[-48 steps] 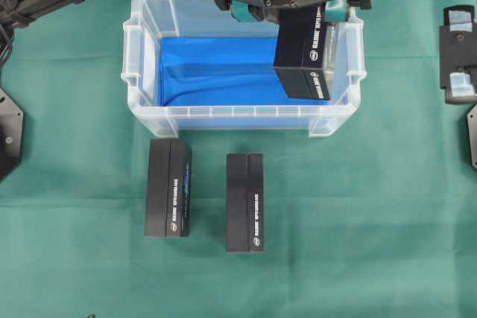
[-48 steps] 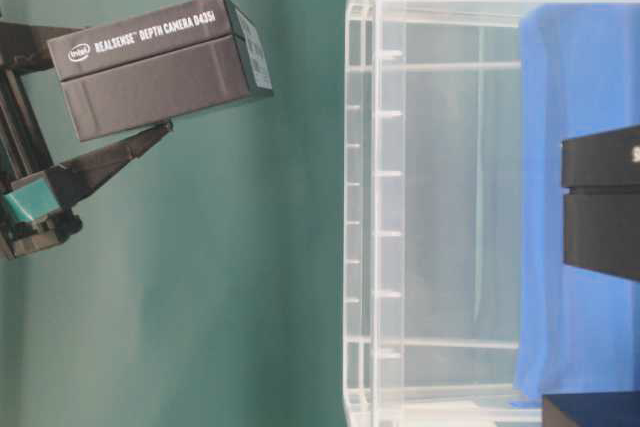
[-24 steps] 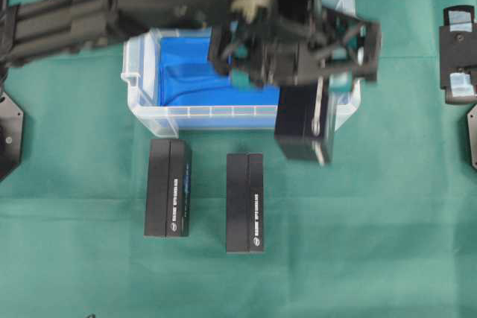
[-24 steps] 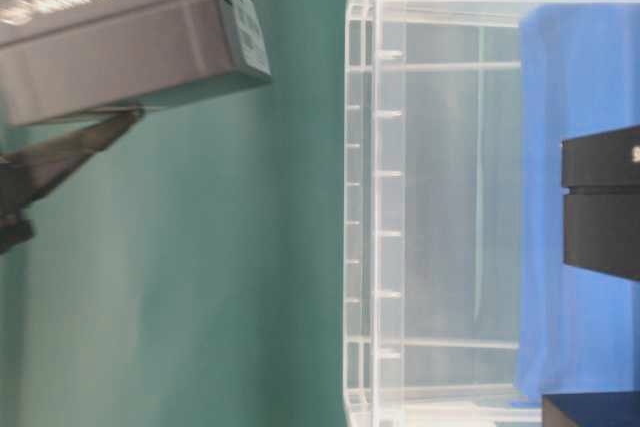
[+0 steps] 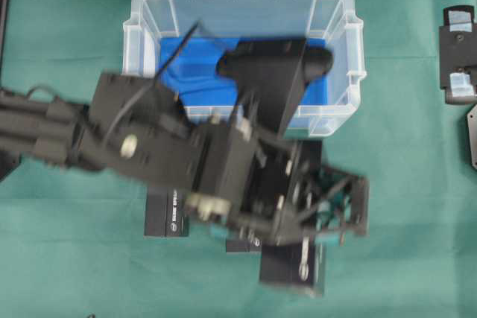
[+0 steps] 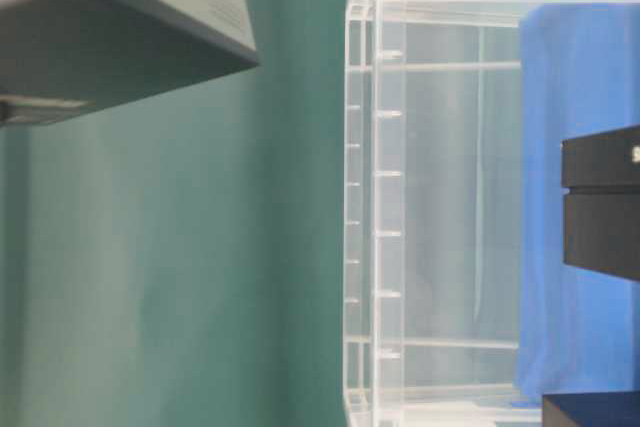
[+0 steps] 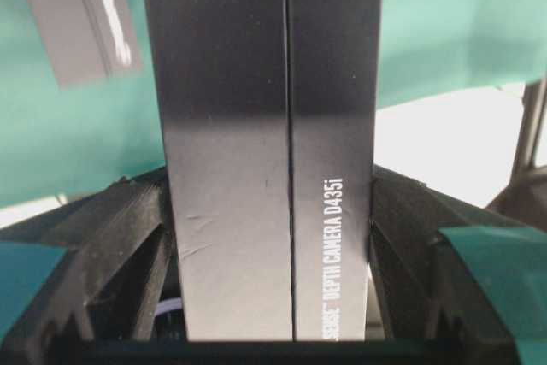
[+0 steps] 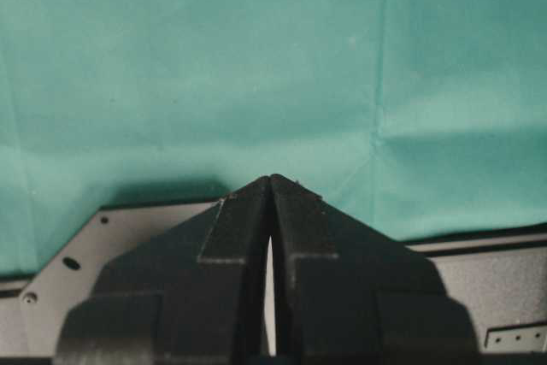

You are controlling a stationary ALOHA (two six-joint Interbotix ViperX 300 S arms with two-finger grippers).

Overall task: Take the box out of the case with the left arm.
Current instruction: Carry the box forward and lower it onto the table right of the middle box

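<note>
The box (image 7: 269, 151) in the left gripper (image 7: 269, 237) was black with small white letters down one side. The gripper's fingers (image 7: 111, 245) were black, with teal pads (image 7: 487, 262). Under the hand the cloth (image 5: 417, 184) was plain green with a few soft folds. Behind the hand the case (image 5: 242, 5) was clear, see-through plastic, with a bright blue sheet (image 5: 190, 83) on its floor. Another box (image 5: 165, 217) beside the hand was black with white letters too. The right gripper (image 8: 270, 211) was black over the same green cloth.
</note>
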